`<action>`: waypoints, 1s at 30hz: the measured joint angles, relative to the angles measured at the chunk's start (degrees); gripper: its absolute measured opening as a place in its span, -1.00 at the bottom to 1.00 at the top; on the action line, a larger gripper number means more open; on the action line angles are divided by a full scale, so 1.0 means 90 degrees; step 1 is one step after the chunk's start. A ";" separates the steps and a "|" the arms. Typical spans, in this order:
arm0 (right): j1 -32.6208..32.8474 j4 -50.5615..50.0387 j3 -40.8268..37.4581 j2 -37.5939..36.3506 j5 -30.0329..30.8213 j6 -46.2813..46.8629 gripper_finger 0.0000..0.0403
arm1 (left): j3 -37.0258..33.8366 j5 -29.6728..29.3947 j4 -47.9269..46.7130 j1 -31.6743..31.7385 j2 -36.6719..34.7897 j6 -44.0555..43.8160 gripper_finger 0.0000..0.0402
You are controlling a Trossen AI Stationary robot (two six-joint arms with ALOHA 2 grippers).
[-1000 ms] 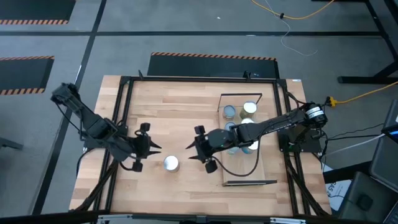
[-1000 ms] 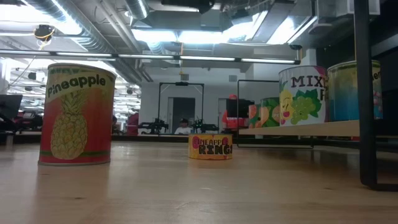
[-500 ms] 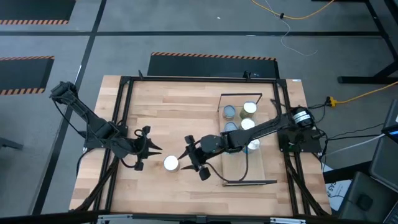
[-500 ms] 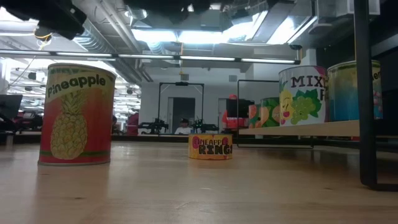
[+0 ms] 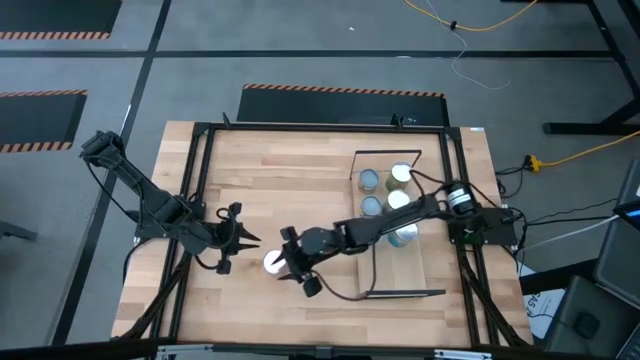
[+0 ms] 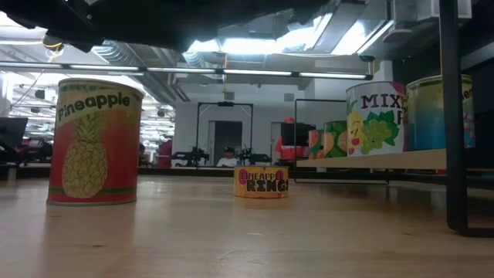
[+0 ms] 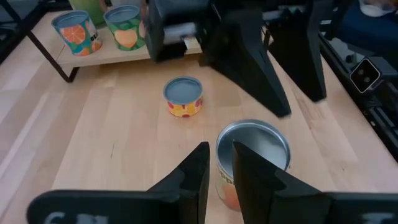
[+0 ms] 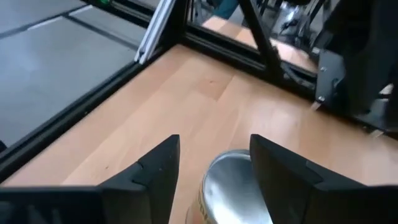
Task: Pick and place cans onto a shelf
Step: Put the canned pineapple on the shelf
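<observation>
High view, left side of frame: I have the left gripper [image 5: 240, 237] parked over the table [image 5: 280, 175], just left of the pineapple can [image 5: 274, 262]. In its wrist view the two fingers [image 7: 194, 177] sit close together with only a thin slit between them, nothing held; I log these jaws as slightly open. The can's silvery top shows just beyond the fingertips.

Lower centre of frame: the pineapple can stands upright on the table, white top up. In the low view it is the tall can [image 6: 95, 141] at the left, red-orange side with a pineapple print.

Just right of it: the right gripper [image 5: 293, 264] reaches across from the right edge and is at the can. The right wrist view shows its jaws spread wide, one finger [image 8: 152, 177] on either side of the can's top [image 8: 235, 185]; whether the fingers touch the can I cannot tell.

Centre, low view: a short pineapple-rings can [image 6: 261, 182] sits on the table farther back.

Right of centre: the shelf [image 5: 400, 265] lies lengthwise, with several cans [image 5: 385, 190] clustered at its upper end. The lower end of the board is bare.
</observation>
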 joint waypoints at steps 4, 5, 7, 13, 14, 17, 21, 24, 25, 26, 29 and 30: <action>0.0000 -0.1059 0.0773 0.0357 0.0004 0.0039 -0.02 | 0.0000 0.0000 0.0000 0.0000 0.0000 -0.0004 -0.70; 0.0000 -0.1339 0.0928 0.0428 0.0004 0.0076 -0.02 | 0.0000 0.0000 0.0000 0.0000 0.0000 -0.0004 -0.70; 0.0000 -0.1682 0.1119 0.0530 0.0009 0.0151 -0.02 | 0.0000 0.0000 0.0001 0.0000 0.0002 -0.0004 -0.70; 0.0000 -0.1853 0.1105 0.0590 0.0110 0.0147 -0.02 | 0.0000 0.0000 0.0000 0.0000 0.0002 -0.0004 -0.70; 0.0000 -0.1866 0.1097 0.0590 0.0198 0.0150 -0.02 | 0.0000 0.0000 0.0000 0.0000 0.0003 -0.0004 -0.70; -0.0009 -0.1899 0.1089 0.0590 0.0284 0.0146 -0.02 | 0.0000 0.0002 0.0000 0.0000 0.0003 -0.0004 -0.70; -0.0012 -0.1942 0.1089 0.0590 0.0285 0.0141 -0.04 | 0.0000 0.0002 0.0000 0.0000 0.0005 -0.0003 -0.70; -0.0012 -0.1943 0.1089 0.0590 0.0286 0.0138 -0.11 | 0.0002 0.0002 0.0000 -0.0002 0.0005 -0.0003 -0.70; -0.0012 -0.1942 0.1089 0.0606 0.0286 0.0138 -0.14 | 0.0002 0.0002 0.0000 0.0000 0.0005 -0.0004 -0.70; -0.0012 -0.1918 0.1089 0.0632 0.0286 0.0138 -0.17 | 0.0002 0.0002 0.0002 0.0000 0.0005 -0.0004 -0.70; -0.0012 -0.1919 0.1092 0.0717 0.0300 0.0123 -0.25 | 0.0002 0.0002 0.0000 -0.0002 0.0005 -0.0004 -0.70; -0.0012 -0.1854 0.1094 0.0741 0.0305 0.0116 -0.27 | 0.0002 0.0008 0.0002 -0.0002 0.0005 -0.0012 -0.70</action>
